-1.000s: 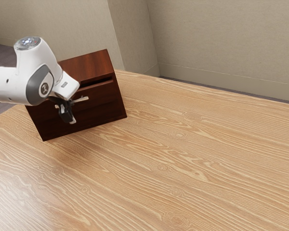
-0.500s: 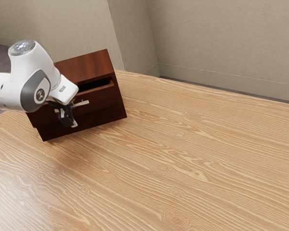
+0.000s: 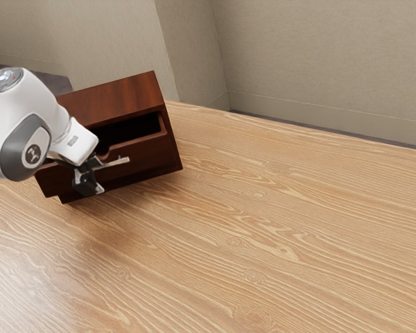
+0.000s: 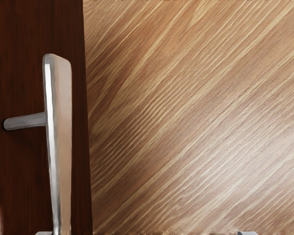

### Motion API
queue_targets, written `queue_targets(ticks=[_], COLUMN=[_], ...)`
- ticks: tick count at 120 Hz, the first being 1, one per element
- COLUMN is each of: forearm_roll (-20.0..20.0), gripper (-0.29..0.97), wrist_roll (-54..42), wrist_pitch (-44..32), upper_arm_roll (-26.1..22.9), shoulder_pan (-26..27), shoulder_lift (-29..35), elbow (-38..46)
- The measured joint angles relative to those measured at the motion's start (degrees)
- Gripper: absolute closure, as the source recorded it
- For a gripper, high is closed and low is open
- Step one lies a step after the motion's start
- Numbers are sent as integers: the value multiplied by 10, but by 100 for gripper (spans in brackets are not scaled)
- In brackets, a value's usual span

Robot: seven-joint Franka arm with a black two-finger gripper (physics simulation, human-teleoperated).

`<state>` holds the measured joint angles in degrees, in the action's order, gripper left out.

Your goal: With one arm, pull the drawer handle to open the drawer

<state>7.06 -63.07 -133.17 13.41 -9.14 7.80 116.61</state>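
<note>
Upper left in the exterior view, the dark reddish wooden drawer [image 3: 142, 142] stands partly out of its box [image 3: 118, 97] on the pale grained bench [image 3: 277, 229]. The black claw [image 3: 89, 182] is at the slim silver bar handle [image 3: 116, 161]; I cannot tell whether it is open or closed.

White-and-grey arm [image 3: 17, 121], black hand [image 3: 89, 182]
</note>
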Motion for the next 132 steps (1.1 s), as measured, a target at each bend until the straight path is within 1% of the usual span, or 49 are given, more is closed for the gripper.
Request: queue_targets(ticks=[11, 39, 52, 59, 67, 81, 85, 89, 98, 103, 106, 110, 116, 124, 132], forearm_roll=[4, 7, 8, 9, 11, 16, 17, 17, 17, 17, 17, 17, 16, 15, 10], gripper=[26, 19, 22, 21, 15, 8, 7, 6, 4, 3, 3, 2, 2, 1, 1], wrist_roll=[1, 5, 6, 6, 6, 6, 9, 15, 42, 66, 85, 114, 157, 209, 257], wrist_pitch=[-3, -8, -10, -10, -7, 14, 31, 67, 168, 227, 262, 305, 361, 418, 459], upper_arm_roll=[0, 1, 1, 2, 3, 4, 1, -16, -75, -105, -119, -136, -151, -158, -159], shoulder_pan=[0, 21, 26, 30, 32, 29, 28, 27, 29, 31, 33, 33, 39, 43, 42], shoulder_lift=[25, 61, 85, 93, 109, 166, 169, 150, 81, 37, 11, -9, -26, -40, -53], elbow=[24, 67, 86, 93, 95, 86, 58, -9, -192, -275, -312, -339, -357, -363, -367])
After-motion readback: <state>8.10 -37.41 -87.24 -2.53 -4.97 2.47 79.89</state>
